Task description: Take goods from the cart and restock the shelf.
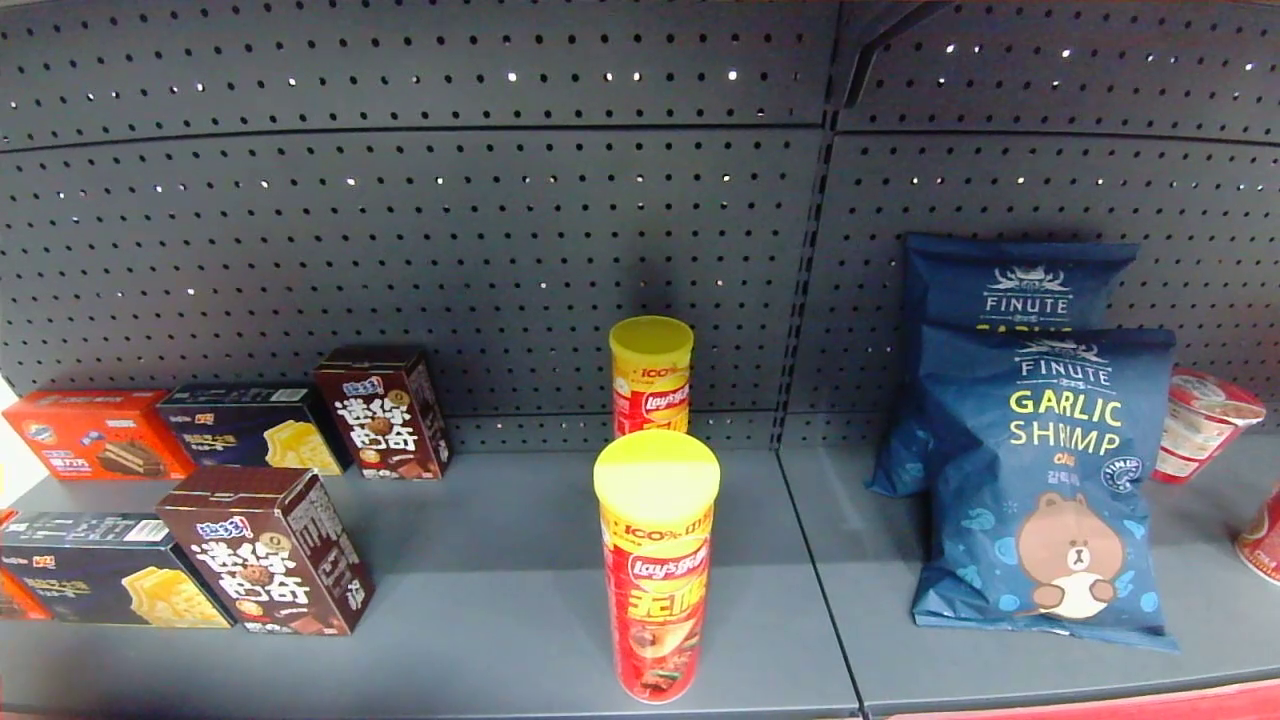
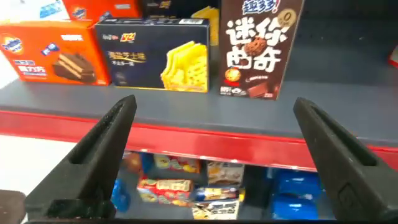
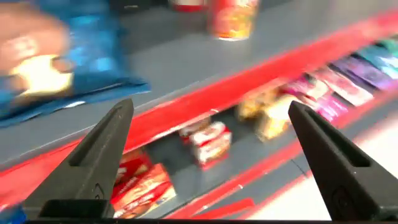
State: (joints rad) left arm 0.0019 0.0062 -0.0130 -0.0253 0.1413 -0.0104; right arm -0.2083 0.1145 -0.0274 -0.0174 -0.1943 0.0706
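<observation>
Two red chip cans with yellow lids stand on the grey shelf (image 1: pixel 500 590), one at the front (image 1: pixel 656 570) and one behind it (image 1: pixel 651 374). Two blue shrimp snack bags (image 1: pixel 1040 480) lean at the right. Brown cookie boxes (image 1: pixel 270 565), dark blue boxes and an orange box (image 1: pixel 95 432) sit at the left. My left gripper (image 2: pixel 214 155) is open, held in front of the shelf's red edge (image 2: pixel 205 140) below the brown cookie box (image 2: pixel 258 46). My right gripper (image 3: pixel 211 162) is open, in front of the red edge below the blue bag (image 3: pixel 56 62).
A lower shelf with assorted packaged snacks (image 2: pixel 180 186) lies under the red edge. Red cups (image 1: pixel 1205 420) stand at the shelf's far right, one seen as a red cup (image 3: pixel 233 18) in the right wrist view. Perforated back panel (image 1: pixel 500 230) closes the shelf behind.
</observation>
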